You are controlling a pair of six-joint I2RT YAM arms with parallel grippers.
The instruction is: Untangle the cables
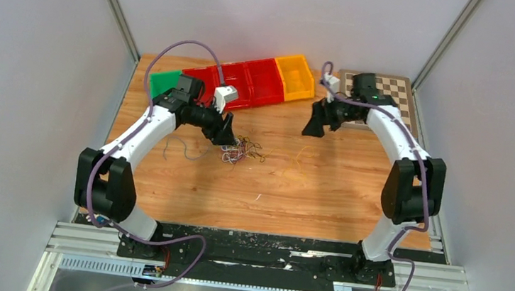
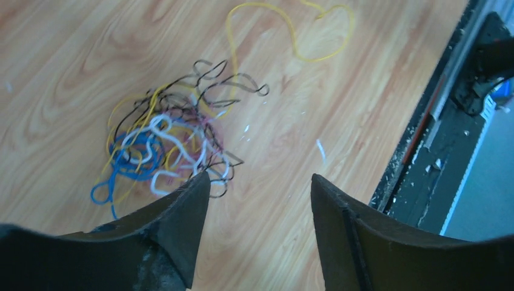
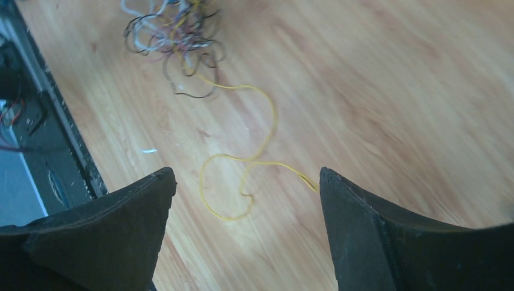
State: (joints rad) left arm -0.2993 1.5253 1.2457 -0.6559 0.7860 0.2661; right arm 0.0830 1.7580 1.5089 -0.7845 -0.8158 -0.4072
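- The left gripper [image 1: 226, 135] hangs well above the wooden table [image 1: 320, 208] with its jaws spread wide. It is released, with nothing between them.
- In the left wrist view, its fingers [image 2: 182, 230] frame bare wood. The tip of the 9 o'clock finger appears at the edge of the cables [image 2: 166, 142], but whether it touches a strand cannot be told.
- The cables form a small tangle of black, white, yellow, blue and pinkish strands near the middle of the table. From above, the tangle lies at 4 o'clock from the left gripper.
- The right gripper [image 1: 313, 127] is at 2 o'clock from the tangle and well apart from it. Its jaws are also wide and it grips nothing.
- A yellow cable [image 3: 242, 182] lies in loose curls on the wood below the right gripper's gap, unpinched. One end runs to the tangle at 11 o'clock; the other passes out of sight behind the 3 o'clock finger.
- A lone thin cable [image 1: 184, 147] lies at 9 o'clock from the tangle.
- Coloured bins [image 1: 246, 80] line the 12 o'clock edge, with a chessboard [image 1: 396, 95] at 1 o'clock.
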